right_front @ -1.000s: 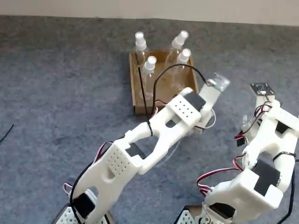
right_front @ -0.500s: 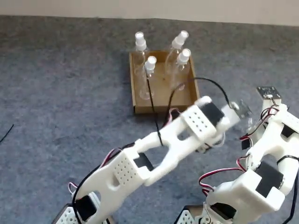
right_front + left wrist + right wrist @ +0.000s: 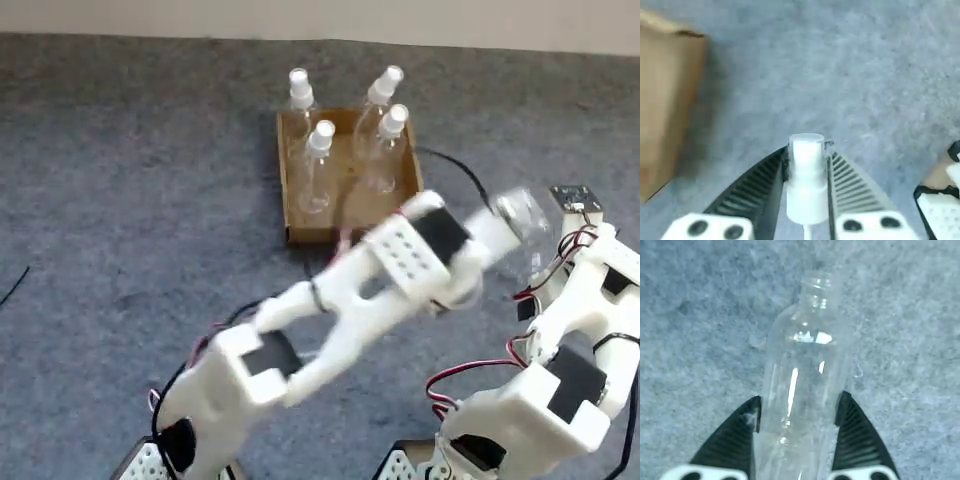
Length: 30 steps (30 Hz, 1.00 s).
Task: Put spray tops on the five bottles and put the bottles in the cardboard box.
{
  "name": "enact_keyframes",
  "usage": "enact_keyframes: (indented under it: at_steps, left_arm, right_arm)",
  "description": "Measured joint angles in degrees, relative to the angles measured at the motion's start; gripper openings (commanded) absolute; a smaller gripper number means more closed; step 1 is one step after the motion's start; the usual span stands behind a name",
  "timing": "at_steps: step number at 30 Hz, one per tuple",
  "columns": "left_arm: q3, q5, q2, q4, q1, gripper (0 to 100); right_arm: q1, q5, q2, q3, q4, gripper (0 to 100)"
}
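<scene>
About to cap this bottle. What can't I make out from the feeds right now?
Left wrist view: spray top in left claw; tube cut off at the edge.
Right wrist view: bottle base cut off at the edge, in the right claw.
High view: both blurred; top-to-mouth gap unreadable.

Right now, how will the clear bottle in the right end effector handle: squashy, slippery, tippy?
The bottle looks empty and thin-walled, so it is probably light and could dent under the right end effector. Smooth glossy plastic may slip or twist when the spray top is pressed in. Tall and narrow, it likely tips easily on the carpet.
</scene>
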<state>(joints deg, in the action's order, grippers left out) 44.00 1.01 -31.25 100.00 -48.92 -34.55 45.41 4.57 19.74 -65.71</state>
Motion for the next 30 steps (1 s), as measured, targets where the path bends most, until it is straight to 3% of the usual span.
enact_keyframes:
  at_steps: [7, 12, 19, 23, 30]
  left_arm:
    - [-12.84, -2.99, 26.64, 0.09, 14.33, 3]
    - [-22.07, -6.33, 45.1, 0.35, 29.71, 3]
    - [-40.79, -14.42, 52.92, -2.29, 51.96, 3]
    - [-55.3, -15.03, 52.92, -12.84, 57.41, 3]
    - [-75.08, -13.36, 52.92, -28.4, 58.29, 3]
  right_arm:
    - [3.25, 0.0, 0.0, -0.09, 0.0, 3.1]
    - [5.71, 0.0, 0.0, -0.09, 0.0, 20.2]
    - [6.15, 0.0, 0.26, -0.09, 0.0, 24.1]
    - [6.15, -3.43, 0.35, -0.88, -0.09, 24.1]
    - [9.49, -9.32, 0.88, -14.59, -8.97, 24.1]
